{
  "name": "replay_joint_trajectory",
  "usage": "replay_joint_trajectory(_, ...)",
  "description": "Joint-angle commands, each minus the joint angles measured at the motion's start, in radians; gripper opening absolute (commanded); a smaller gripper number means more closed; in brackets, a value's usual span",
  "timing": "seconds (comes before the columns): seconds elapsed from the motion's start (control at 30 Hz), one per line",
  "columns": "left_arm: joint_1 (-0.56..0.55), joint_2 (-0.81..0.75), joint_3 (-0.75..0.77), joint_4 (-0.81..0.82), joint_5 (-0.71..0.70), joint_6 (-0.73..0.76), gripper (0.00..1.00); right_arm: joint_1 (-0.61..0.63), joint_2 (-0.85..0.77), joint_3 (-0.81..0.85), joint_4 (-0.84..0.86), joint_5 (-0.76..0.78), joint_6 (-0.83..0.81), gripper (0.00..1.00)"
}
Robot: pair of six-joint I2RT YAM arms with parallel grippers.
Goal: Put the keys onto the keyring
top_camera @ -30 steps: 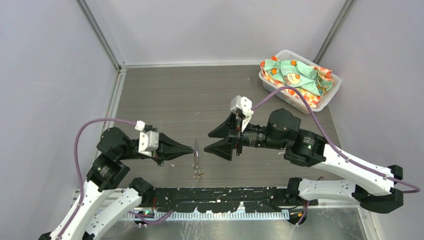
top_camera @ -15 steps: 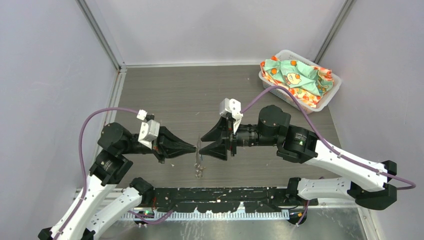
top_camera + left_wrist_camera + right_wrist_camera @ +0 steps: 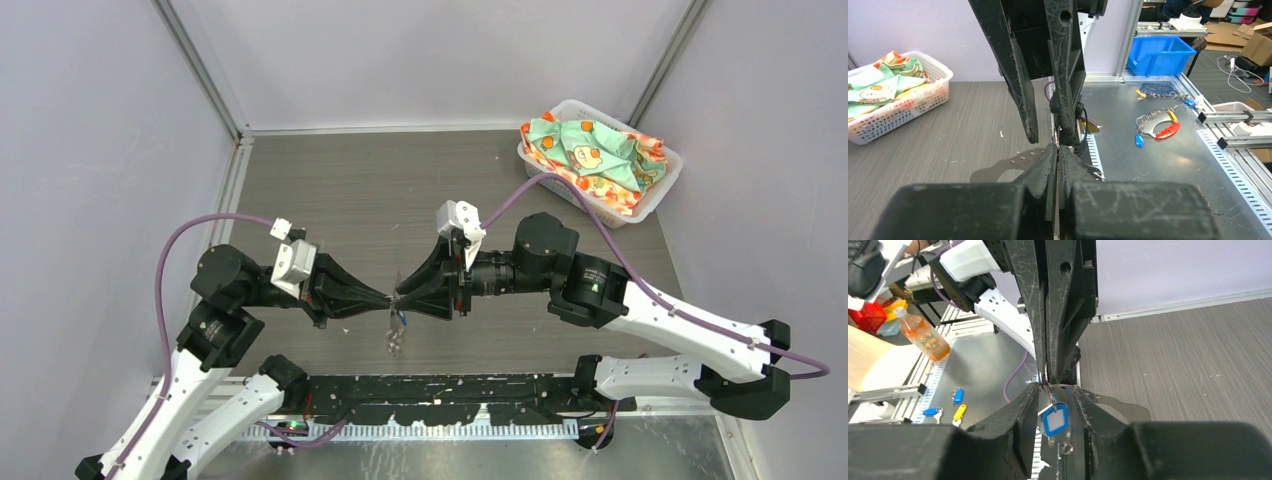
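Note:
My left gripper [image 3: 386, 297] [image 3: 1058, 149] is shut on the keyring [image 3: 1059, 134], a thin metal ring [image 3: 1046, 380] sticking out past its tips. From the ring hangs a key with a blue head [image 3: 1054, 420], and small silver parts [image 3: 1066, 448] dangle below it. In the top view the bunch [image 3: 397, 332] hangs above the table. My right gripper [image 3: 401, 299] [image 3: 1055, 392] meets the left one tip to tip. Its fingers [image 3: 1029, 407] stand apart on either side of the ring and the blue head, with a gap on both sides. No yellow-orange key head shows on the ring.
A white basket [image 3: 652, 195] [image 3: 908, 107] of patterned cloth stands at the table's far right corner. Past the near edge lies a metal plate [image 3: 1148, 165] with spare key tags [image 3: 959, 395], a red carabiner [image 3: 1168, 131], a blue bin [image 3: 1160, 55] and an orange bottle [image 3: 923, 334].
My right gripper has moved left up to the left gripper's tips, and its jaws have narrowed around the hanging ring and key. The left gripper stayed shut and edged slightly right.

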Motion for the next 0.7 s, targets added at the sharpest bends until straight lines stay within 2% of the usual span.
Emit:
replay_joint_trajectory(0.0, 0.000, -0.003, 0.038, 0.052, 0.027, -0.014, 0.00, -0.006, 0.004, 0.000, 0.100, -0.016, 0.025, 0.31)
replay_joint_trajectory(0.1, 0.000, -0.004, 0.037, 0.046, 0.032, -0.014, 0.00, -0.005, 0.008, -0.012, 0.132, -0.014, 0.038, 0.26)
replay_joint_trajectory(0.33, 0.000, -0.008, 0.034, 0.046, 0.019, -0.010, 0.00, -0.006, 0.015, -0.006, 0.090, -0.035, 0.047, 0.02)
replay_joint_trajectory(0.5, 0.000, -0.009, 0.032, 0.011, 0.003, 0.010, 0.01, -0.006, 0.024, 0.031, -0.002, -0.016, 0.039, 0.01)
replay_joint_trajectory(0.57, 0.001, -0.007, 0.034, -0.040, 0.002, 0.059, 0.09, -0.007, 0.038, 0.082, -0.087, 0.001, 0.026, 0.01)
replay_joint_trajectory(0.67, 0.000, 0.004, 0.055, -0.143, 0.039, 0.146, 0.31, -0.007, 0.082, 0.176, -0.233, 0.001, -0.006, 0.01)
